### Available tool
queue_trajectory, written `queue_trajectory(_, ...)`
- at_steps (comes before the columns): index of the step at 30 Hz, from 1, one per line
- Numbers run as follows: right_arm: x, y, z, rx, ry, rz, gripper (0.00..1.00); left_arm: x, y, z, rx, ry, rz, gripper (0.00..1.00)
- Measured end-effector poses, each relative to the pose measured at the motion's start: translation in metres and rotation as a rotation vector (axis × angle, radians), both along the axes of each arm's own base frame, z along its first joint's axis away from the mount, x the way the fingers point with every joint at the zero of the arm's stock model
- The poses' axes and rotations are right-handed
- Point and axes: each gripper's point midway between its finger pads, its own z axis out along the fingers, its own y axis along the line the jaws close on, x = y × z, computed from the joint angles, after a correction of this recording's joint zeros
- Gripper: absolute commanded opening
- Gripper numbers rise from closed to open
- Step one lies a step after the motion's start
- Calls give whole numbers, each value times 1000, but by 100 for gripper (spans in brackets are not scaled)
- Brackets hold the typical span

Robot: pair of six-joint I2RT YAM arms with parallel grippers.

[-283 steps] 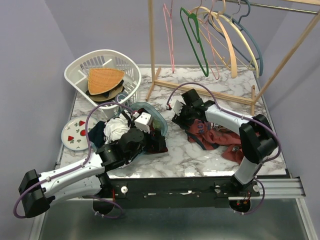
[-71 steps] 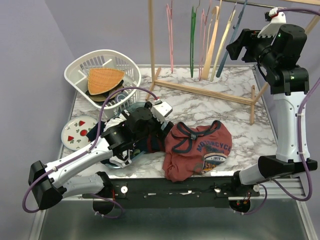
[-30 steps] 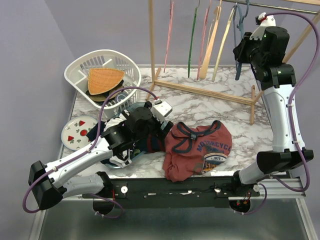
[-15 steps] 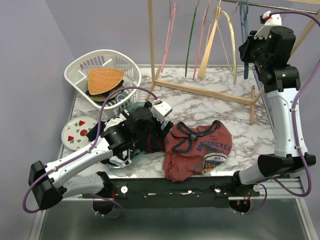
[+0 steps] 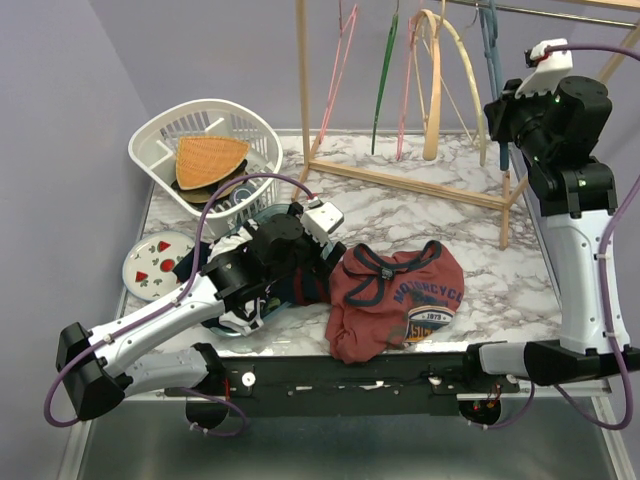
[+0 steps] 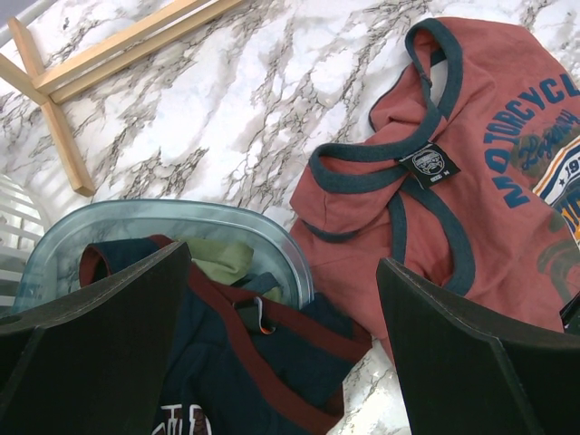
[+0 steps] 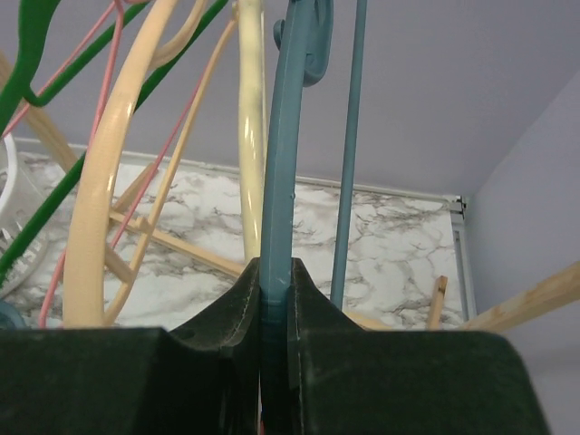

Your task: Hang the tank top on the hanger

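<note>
Looks like we're in the fetch-the-hanger step: the right gripper (image 7: 275, 290) is up at the rack (image 5: 303, 80) with its jaws pinched tight on the arm of the blue hanger (image 7: 281, 136). I can't tell whether the hook is on the rail or off it. The tank top (image 5: 400, 300) lies spread out flat on the tabletop (image 5: 420, 215) close to the front edge, untouched. The left gripper (image 6: 283, 263) hangs wide open with nothing in it, over the clear bin (image 6: 163, 222) of dark clothes just beside the shirt's neckline. My guess for the next move: lift the hook clear, then swing the hanger down toward the shirt. It's tight up there, with a cream hanger (image 7: 109, 199) right next to the blue one, a green hanger (image 7: 36, 54) beyond it, and the rack's post and the side wall close by. There's much more open room on the bare marble between the rack's base and the shirt.
</note>
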Motion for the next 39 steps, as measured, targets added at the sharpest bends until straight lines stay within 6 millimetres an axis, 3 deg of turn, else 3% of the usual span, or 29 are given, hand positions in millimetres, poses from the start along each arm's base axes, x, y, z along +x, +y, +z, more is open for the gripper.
queue_trajectory(4, -23, -1, -18, -51, 12, 23, 0, -2, -1, 1, -7, 1, -10, 99)
queue_trajectory(9, -68, -10, -44, -125, 15, 32, 1, -4, -5, 4, -23, 2, -34, 99)
queue_trajectory(13, -100, -27, -48, -149, -16, -9, 1, -6, -7, 5, -38, 3, -56, 99)
queue_trajectory(19, -156, -56, -82, -150, -20, -121, 0, -14, -8, 3, -50, -25, -124, 99)
queue_trajectory(24, -174, -60, -133, -161, 82, -137, 1, -21, -13, 1, -53, -62, -208, 99)
queue_trajectory(30, -198, -68, -191, -209, 239, -157, 1, -32, -15, -19, -21, -79, -296, 99)
queue_trajectory(35, -222, -65, -202, -277, 261, -113, 1, -37, -15, -20, -16, -114, -338, 99)
queue_trajectory(39, -229, -44, -220, -316, 324, 55, 0, -41, -15, -12, -31, -178, -383, 99)
